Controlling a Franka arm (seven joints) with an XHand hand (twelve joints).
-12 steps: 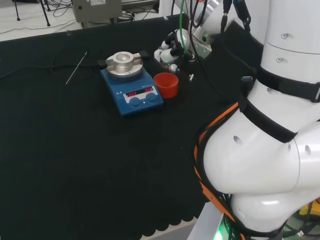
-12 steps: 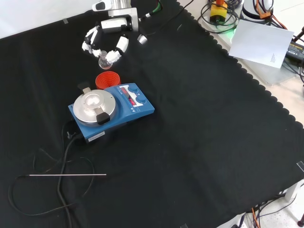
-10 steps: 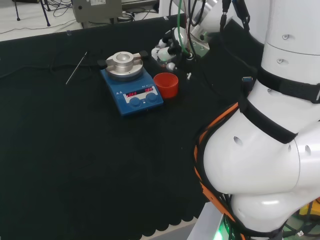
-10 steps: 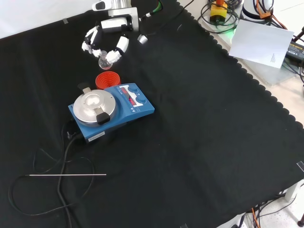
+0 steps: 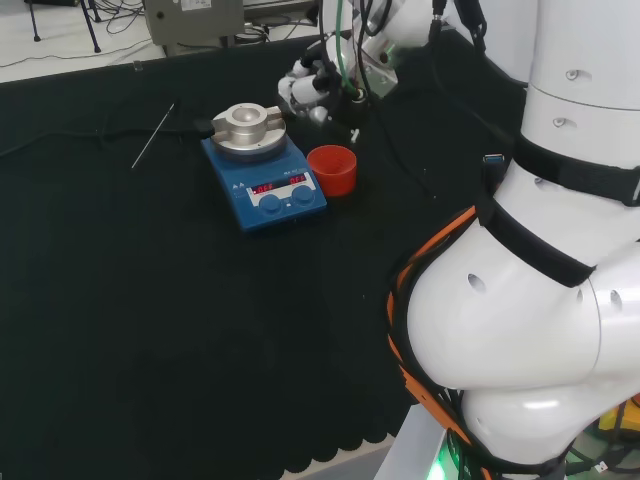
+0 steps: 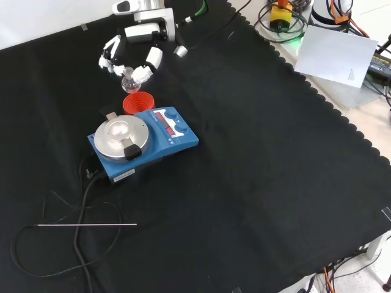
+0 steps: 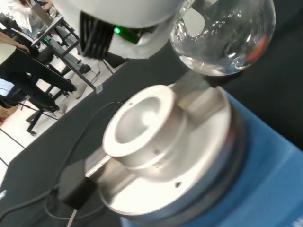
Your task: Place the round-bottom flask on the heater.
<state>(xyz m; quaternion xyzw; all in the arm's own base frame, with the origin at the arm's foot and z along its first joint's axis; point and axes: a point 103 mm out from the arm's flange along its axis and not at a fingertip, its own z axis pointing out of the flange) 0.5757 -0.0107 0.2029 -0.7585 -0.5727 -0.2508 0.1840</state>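
So we're about halfway: the hand [image 6: 131, 52] has its fingers [image 6: 151, 58] curled round the round-bottom flask [image 6: 129, 75], carried in the air near the heater [image 6: 142, 141] but not yet over its metal cup [image 7: 142, 120]. Flask looks empty, so does the red ring stand [image 6: 138, 102].

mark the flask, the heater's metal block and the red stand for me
round-bottom flask [image 7: 222, 35], wrist view, on the clear bulb.
heater's metal block [image 6: 120, 135], front view, on its round silver top.
red stand [image 5: 332, 169], head view, on its outer wall.
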